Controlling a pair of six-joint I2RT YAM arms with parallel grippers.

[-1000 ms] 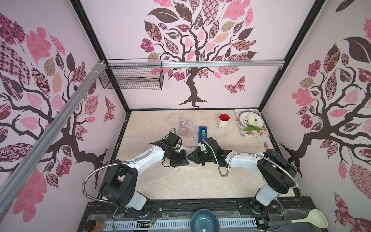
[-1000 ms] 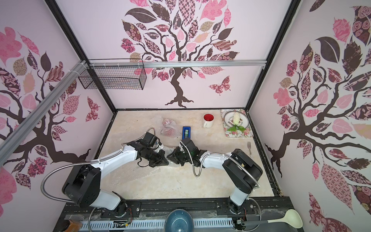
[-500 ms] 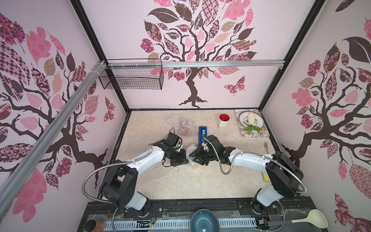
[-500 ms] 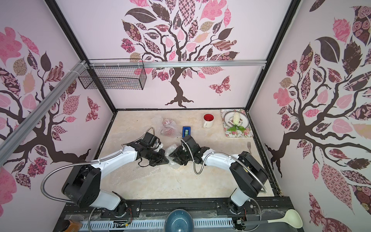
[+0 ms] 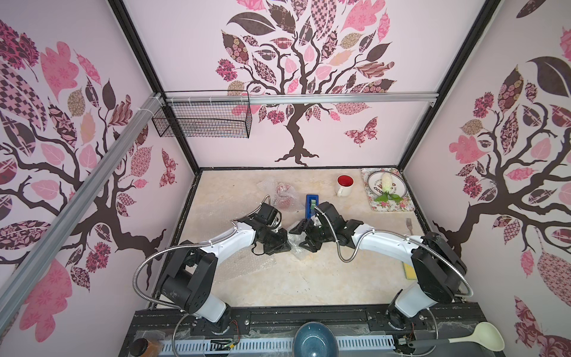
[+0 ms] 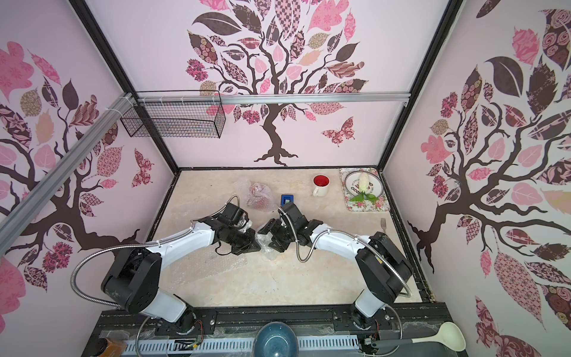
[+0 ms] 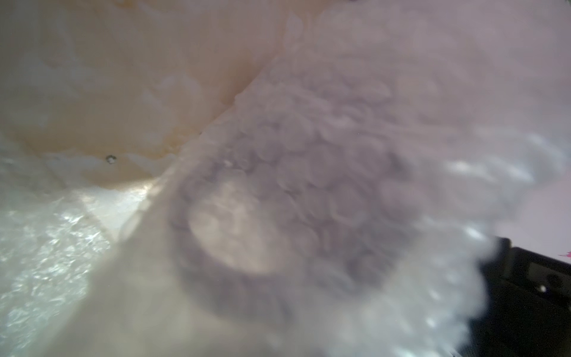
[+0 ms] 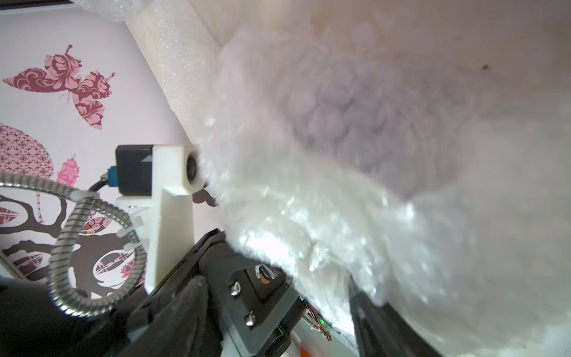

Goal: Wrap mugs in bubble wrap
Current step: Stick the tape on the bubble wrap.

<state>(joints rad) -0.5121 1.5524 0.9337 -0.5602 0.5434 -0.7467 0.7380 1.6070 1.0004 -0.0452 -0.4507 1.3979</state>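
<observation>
The lavender mug, a blurred round shape, sits bundled in crinkled, glossy bubble wrap at the middle of the beige marbled tabletop. The left claw pinches the wrap's edge, closed tight. The right claw stands with black jaws spread beside the bundle.

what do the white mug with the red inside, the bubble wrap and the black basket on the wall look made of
White mug: likely glazed ceramic, smooth, with a glossy red inside.
Bubble wrap: thin clear plastic film, glossy, with round air cells and lavender showing through.
Wire basket: probably metal wire with a matte black coat, an open grid.
</observation>
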